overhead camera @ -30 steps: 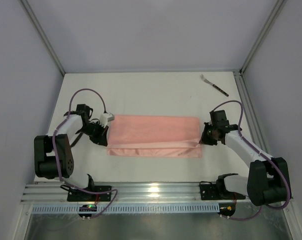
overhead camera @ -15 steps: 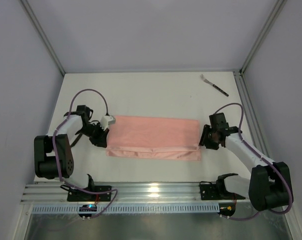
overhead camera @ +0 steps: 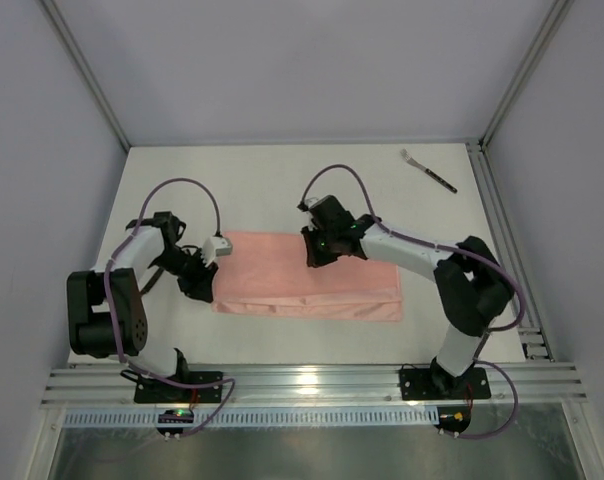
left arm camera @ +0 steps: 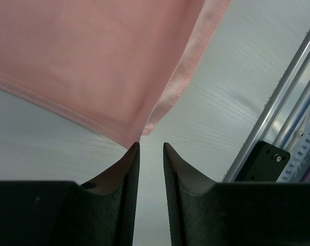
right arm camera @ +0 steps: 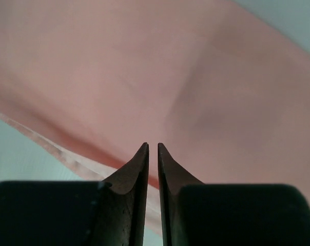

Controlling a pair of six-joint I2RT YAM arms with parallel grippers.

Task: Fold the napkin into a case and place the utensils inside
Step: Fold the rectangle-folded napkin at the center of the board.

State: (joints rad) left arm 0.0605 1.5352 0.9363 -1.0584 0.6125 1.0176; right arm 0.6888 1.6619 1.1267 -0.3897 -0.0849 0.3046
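Observation:
The salmon-pink napkin [overhead camera: 307,275] lies folded as a long oblong across the table's middle. My left gripper [overhead camera: 208,288] sits low at its near-left corner, jaws slightly apart and empty; in the left wrist view [left arm camera: 151,146] the napkin's corner [left arm camera: 119,77] lies just ahead of the tips. My right gripper [overhead camera: 316,255] hovers over the napkin's far middle, jaws nearly closed on nothing; the right wrist view [right arm camera: 152,146] shows pink cloth [right arm camera: 196,92] below. The fork [overhead camera: 429,170] lies at the far right, away from both grippers.
A metal rail [overhead camera: 312,382] runs along the table's near edge. White walls and frame posts [overhead camera: 507,90] close in the back and sides. The right arm's links [overhead camera: 462,280] reach across the napkin's right end.
My right arm has swung from the napkin's right end to above its far middle. My left gripper has slid slightly nearer along the left edge. The napkin lies flat.

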